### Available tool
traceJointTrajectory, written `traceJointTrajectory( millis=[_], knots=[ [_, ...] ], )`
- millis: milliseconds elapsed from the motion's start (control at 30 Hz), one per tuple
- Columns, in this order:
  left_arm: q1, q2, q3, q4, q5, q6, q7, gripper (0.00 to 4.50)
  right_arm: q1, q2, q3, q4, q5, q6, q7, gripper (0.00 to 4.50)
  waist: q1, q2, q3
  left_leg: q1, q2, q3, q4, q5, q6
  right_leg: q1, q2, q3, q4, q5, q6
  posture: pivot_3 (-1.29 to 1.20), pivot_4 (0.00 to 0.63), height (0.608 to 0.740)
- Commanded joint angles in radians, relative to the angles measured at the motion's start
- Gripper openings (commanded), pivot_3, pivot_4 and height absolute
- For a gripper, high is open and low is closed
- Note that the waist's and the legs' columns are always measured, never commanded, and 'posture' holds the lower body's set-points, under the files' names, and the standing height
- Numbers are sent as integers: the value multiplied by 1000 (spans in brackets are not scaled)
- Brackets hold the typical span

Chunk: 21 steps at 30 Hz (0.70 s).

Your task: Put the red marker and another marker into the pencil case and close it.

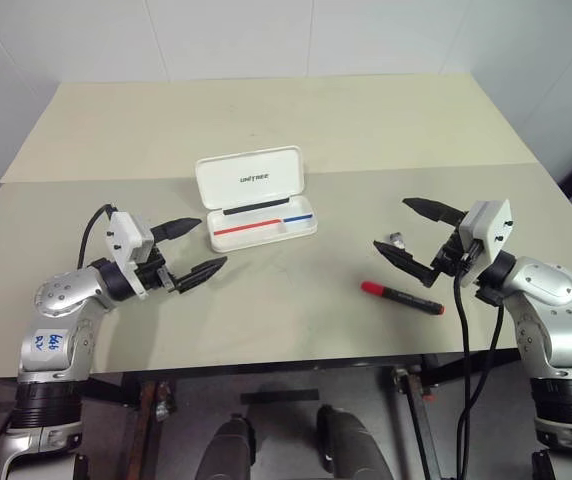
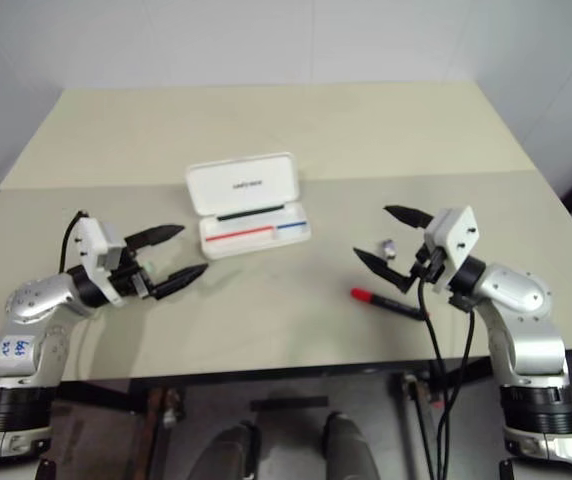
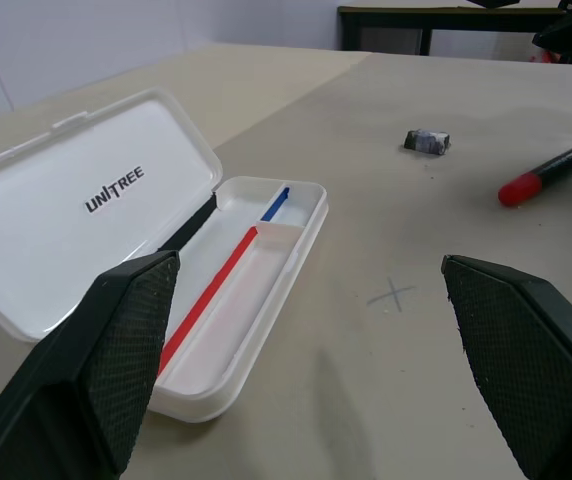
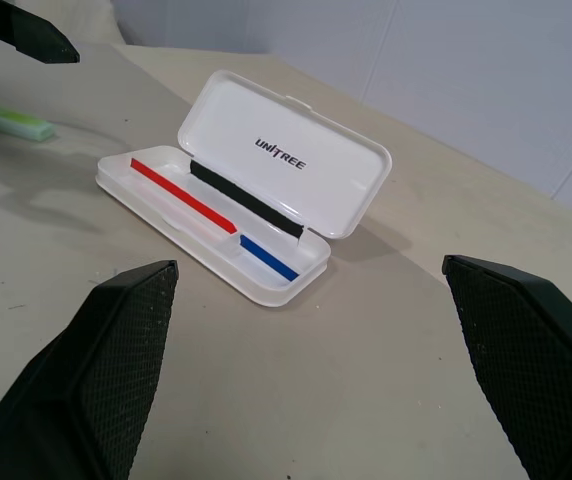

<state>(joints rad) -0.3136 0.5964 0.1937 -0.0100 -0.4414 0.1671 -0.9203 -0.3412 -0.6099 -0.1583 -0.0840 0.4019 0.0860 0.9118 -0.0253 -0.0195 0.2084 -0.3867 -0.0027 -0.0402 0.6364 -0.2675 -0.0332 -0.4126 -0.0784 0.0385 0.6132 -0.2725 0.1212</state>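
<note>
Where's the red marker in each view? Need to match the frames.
Left eye: red marker lower right, near the right gripper.
Right eye: the same spot, lower right.
Left wrist: far side, upper right.
Right wrist: not in it.
Shared landmark: the open pencil case, UNITREE on its lid.

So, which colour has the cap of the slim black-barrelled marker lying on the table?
Bright red. The slim black-barrelled marker shows its cap best in the left eye view.

green marker (image 4: 8,120) partly cut off, small grey object (image 3: 427,141) unidentifiable
</note>
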Motion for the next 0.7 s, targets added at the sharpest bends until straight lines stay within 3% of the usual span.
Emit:
traceJointTrajectory(
  millis=[33, 367, 667, 700],
  knots=[
    [-41, 18, 2, 15, 4, -17, -15, 4478, -30, -9, 0, -18, 9, -9, 9, 4500, 0, 0, 0, 0, 0, 0, 0, 0, 0, 0, 0, 0, 0, 0, 0, 0, 150, 740],
    [-103, 10, -23, 109, 31, -61, -34, 4478, -36, -3, 33, -60, 46, 30, 34, 4500, 0, 0, 0, 0, 0, 0, 1, 0, 0, 0, 0, 0, 1, 0, 0, 0, 150, 740],
    [-131, 70, -20, 215, 52, -112, -123, 4478, -101, -9, 101, -55, 69, 72, 143, 4500, -1, 0, 0, 0, 0, 0, 1, 0, 0, 0, 1, 0, 2, 0, 0, 0, 150, 740],
    [-128, 76, -18, 221, 46, -117, -137, 4294, -103, -7, 104, -58, 66, 74, 138, 4500, -1, 0, 0, 0, 0, 0, 1, 0, 0, 0, 1, 0, 2, 0, 0, 0, 150, 740]
  ],
)
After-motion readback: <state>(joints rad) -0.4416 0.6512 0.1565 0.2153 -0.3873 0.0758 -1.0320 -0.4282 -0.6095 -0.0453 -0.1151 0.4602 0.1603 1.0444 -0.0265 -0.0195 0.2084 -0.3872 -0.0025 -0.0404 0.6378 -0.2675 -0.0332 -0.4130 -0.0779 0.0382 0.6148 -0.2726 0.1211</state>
